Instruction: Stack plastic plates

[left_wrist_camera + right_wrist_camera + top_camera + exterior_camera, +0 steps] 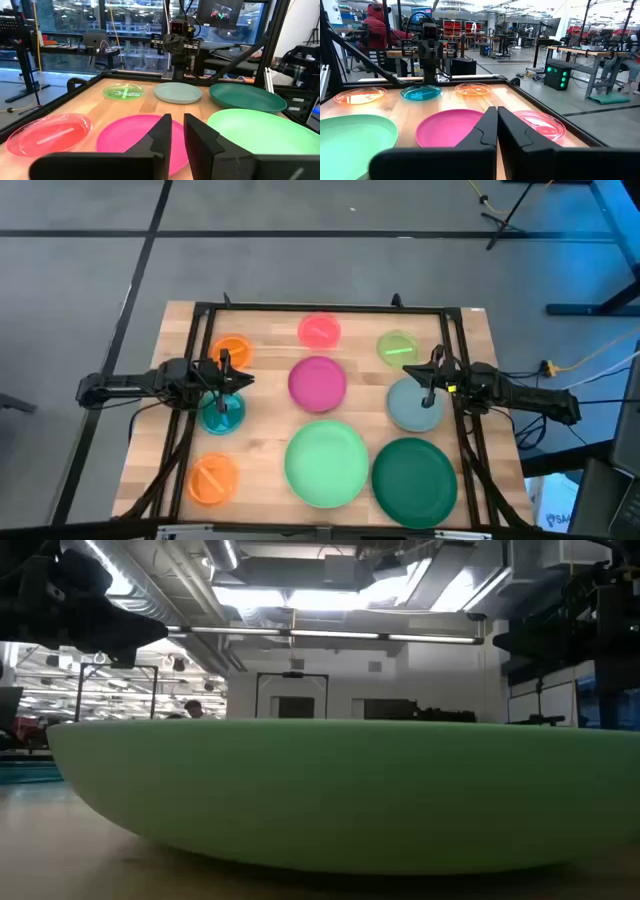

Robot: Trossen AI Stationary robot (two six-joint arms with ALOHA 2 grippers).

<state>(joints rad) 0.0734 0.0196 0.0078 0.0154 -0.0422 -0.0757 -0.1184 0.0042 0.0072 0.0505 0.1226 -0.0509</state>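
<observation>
- No plate is stacked yet; all lie apart on the table [270, 435].
- Left gripper [232, 379] hovers over the teal plate [221, 413], fingers slightly parted, holding nothing.
- Right gripper [432, 374] hangs clenched and empty over the grey-blue plate [413, 404].
- Best to build on the large plates, dark green plate [414, 481] or mint plate [326, 462], pinching rims squarely.

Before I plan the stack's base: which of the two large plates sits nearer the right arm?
The dark green plate, at the table's corner on that arm's side; the mint one lies centrally.
</observation>
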